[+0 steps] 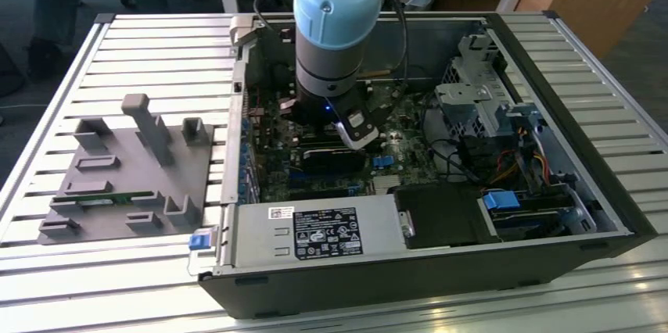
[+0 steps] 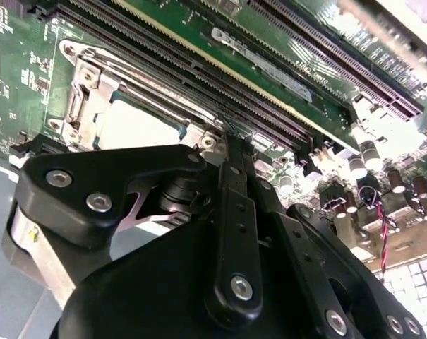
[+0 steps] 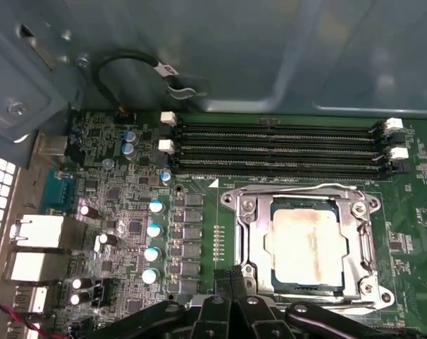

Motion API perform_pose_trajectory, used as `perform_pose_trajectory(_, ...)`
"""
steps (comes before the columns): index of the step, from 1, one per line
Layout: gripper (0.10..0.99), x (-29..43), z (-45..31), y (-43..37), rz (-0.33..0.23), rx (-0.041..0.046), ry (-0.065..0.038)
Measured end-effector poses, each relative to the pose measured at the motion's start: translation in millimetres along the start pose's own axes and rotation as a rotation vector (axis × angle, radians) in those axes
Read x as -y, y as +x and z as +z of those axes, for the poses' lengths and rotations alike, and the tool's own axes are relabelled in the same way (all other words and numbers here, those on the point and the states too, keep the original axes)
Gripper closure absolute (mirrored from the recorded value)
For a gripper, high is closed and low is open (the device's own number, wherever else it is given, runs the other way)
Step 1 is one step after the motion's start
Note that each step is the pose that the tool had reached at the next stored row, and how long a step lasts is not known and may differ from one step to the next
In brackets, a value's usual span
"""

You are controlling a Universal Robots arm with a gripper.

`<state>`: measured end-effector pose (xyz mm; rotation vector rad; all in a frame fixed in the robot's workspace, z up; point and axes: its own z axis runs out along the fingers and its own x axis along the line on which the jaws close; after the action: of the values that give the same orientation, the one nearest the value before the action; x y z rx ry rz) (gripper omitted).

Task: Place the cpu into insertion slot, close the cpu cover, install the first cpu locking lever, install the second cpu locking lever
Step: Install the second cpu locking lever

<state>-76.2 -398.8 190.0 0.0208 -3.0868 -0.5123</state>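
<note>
The cpu (image 3: 305,244) lies flat in the insertion slot (image 3: 367,286), its dull silver top showing through the window of the cpu cover (image 3: 252,240). The cover is down over it. A thin silvery lever rod (image 3: 291,188) lies low along the frame's edge beside the memory slots. My gripper (image 3: 231,277) is shut, its two black fingers pressed together with nothing visible between them, right at the socket's edge near a corner screw. In the second wrist view the gripper (image 2: 231,145) points at the same corner, beside the cpu (image 2: 139,127) and cover (image 2: 93,88). In the exterior view the gripper (image 1: 360,136) hangs low over the motherboard.
Long black memory slots (image 3: 277,145) run beside the socket, with capacitors (image 3: 154,229) and rear ports (image 3: 37,233) to the other side. The case's metal wall (image 3: 269,56) stands close. The power supply (image 1: 313,231), the drive cage (image 1: 480,98) and a grey fixture (image 1: 125,169) appear in the exterior view.
</note>
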Motion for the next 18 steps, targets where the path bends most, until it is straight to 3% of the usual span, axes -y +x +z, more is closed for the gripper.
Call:
perform_pose_trajectory(12, 0.980, 0.8, 2.4, 1.2, 0.000, 0.0001, -0.006)
perform_pose_trajectory(18, 0.980, -3.7, -10.4, 1.4, 0.000, 0.0000, -0.006)
